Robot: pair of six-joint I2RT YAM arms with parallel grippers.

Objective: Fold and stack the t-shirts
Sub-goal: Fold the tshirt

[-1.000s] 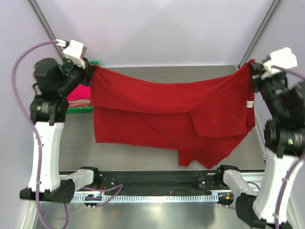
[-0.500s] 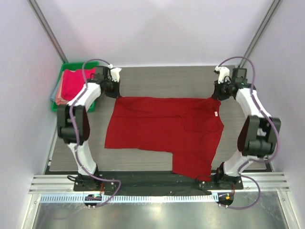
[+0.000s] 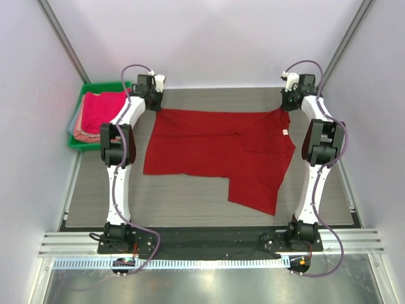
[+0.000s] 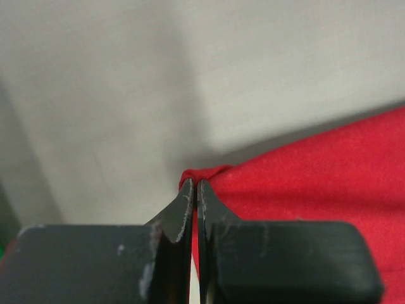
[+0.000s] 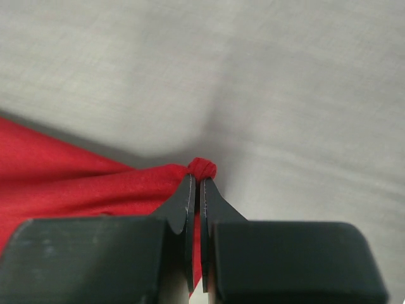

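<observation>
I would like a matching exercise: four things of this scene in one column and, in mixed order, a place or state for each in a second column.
Things:
1. red shirt
2. pink shirt
3. tray
4. right gripper

Places or states:
A. green, at the far left
B. jaws shut on the red shirt
C. spread on the table
D. lying on top in the tray

Pairs: 1-C, 2-D, 3-A, 4-B

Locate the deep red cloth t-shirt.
Top view: the deep red cloth t-shirt lies spread across the grey table, far corners pinched by the left gripper and right gripper.
</observation>
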